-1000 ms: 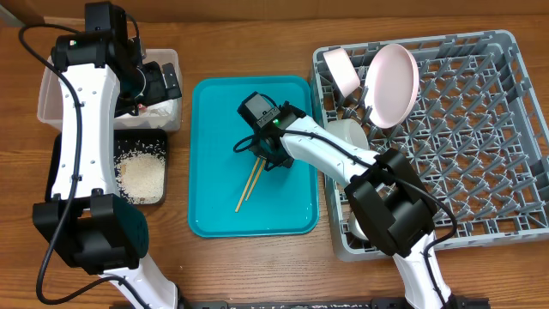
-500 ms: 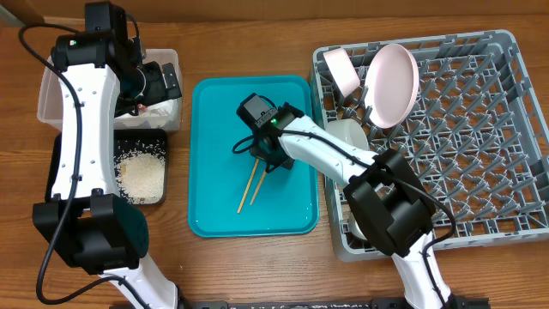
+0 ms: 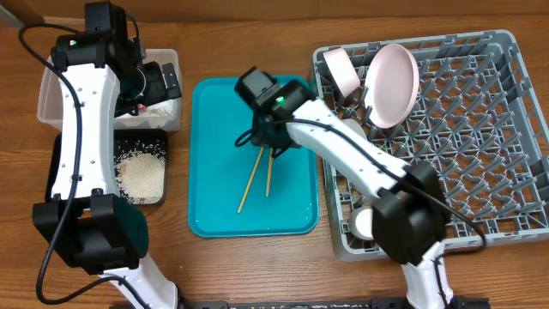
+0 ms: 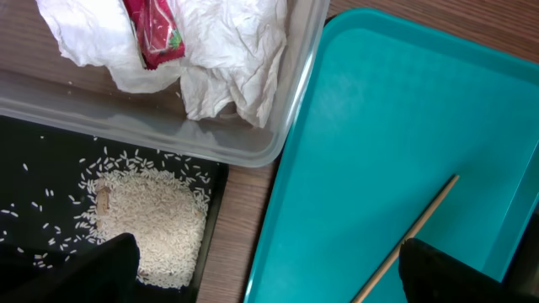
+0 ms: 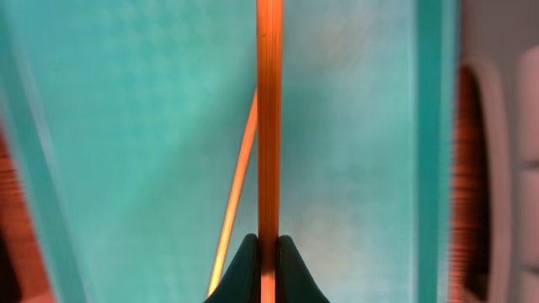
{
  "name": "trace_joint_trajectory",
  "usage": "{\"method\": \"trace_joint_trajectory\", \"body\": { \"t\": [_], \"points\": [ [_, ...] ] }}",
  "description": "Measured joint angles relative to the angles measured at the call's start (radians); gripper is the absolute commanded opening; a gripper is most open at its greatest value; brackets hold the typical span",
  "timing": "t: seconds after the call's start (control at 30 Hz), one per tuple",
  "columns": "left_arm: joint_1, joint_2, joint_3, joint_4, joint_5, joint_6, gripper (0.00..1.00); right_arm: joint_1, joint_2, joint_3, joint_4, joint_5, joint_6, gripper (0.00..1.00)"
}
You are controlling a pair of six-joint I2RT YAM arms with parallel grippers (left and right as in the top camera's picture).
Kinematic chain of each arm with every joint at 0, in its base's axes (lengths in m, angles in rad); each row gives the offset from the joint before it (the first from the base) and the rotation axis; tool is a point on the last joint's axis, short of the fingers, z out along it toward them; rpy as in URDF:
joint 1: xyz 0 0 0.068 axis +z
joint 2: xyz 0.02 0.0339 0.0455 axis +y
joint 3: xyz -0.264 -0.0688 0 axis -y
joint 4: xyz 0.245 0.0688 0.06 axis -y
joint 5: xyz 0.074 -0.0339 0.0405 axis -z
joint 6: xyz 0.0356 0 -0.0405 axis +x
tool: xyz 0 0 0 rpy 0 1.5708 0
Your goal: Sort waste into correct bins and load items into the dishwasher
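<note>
My right gripper [image 3: 268, 148] [image 5: 268, 246] is shut on one wooden chopstick [image 3: 268, 176] [image 5: 268, 118], gripping its upper end above the teal tray [image 3: 214, 172]. The second chopstick [image 3: 249, 184] [image 5: 237, 181] lies slanted on the tray beside it. My left gripper [image 3: 161, 84] [image 4: 269, 282] hangs open over the edge between the clear tub [image 3: 51, 99] [image 4: 168, 135] and the black tray [image 3: 150, 142] [image 4: 50, 160]. The tub holds a crumpled napkin [image 4: 227, 59] and a red wrapper [image 4: 152, 34]. Rice [image 3: 141, 176] [image 4: 152, 215] lies in the black tray. The grey dish rack [image 3: 480, 129] stands at the right.
In the rack a pink plate [image 3: 393, 79] and a small pale bowl [image 3: 341, 69] stand on edge at the far left corner, and a white cup [image 3: 364, 223] sits near the front. The right arm reaches across the rack's left wall. Bare wood table [image 3: 257, 266] runs along the front.
The right gripper has shut on one chopstick and lifted it up off the tray, turning it away from the other. The left arm has not moved.
</note>
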Motion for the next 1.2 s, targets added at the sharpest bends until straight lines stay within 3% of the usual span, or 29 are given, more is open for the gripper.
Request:
{"method": "trace_joint_trajectory", "body": {
  "t": [0.23,0.47,0.73,0.87,1.2],
  "points": [
    [0.0,0.0,0.0,0.0,0.0,0.0,1.0,-0.008,-0.189,0.004,-0.089,0.108,-0.091,0.04],
    [0.0,0.0,0.0,0.0,0.0,0.0,1.0,-0.01,-0.398,0.021,-0.306,0.418,-0.17,0.04],
    [0.0,0.0,0.0,0.0,0.0,0.0,1.0,-0.164,-0.419,0.028,-0.38,0.572,-0.377,0.04],
    [0.0,0.0,0.0,0.0,0.0,0.0,1.0,-0.323,-0.417,0.028,-0.372,0.53,-0.488,0.04],
    [0.0,0.0,0.0,0.0,0.0,0.0,1.0,-0.66,-0.417,-0.012,-0.362,0.181,-0.799,0.04]
  ]
}}
